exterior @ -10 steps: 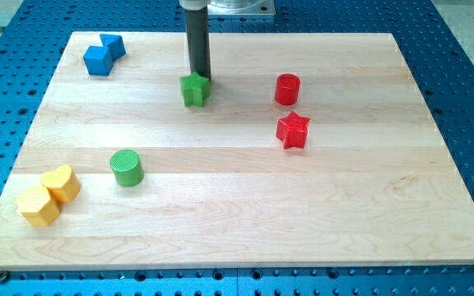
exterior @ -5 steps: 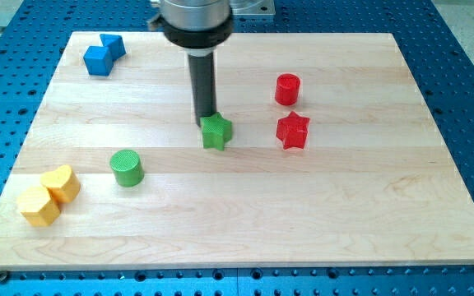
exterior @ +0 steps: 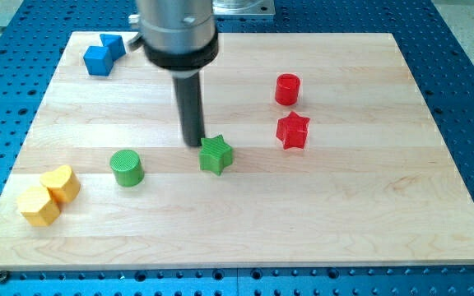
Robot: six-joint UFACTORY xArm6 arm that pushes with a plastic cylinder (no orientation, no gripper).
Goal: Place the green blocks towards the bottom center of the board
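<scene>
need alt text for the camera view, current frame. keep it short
A dark rod's tip rests on a wooden board just up-left of a green star block near the centre, with a green cylinder farther left. Two red blocks, a cylinder above a star, sit right; two blue blocks top left, two yellow blocks bottom left.

I see the green star block [exterior: 216, 154] mid-board, and the green cylinder block [exterior: 127, 167] upright, well left of it.
</scene>
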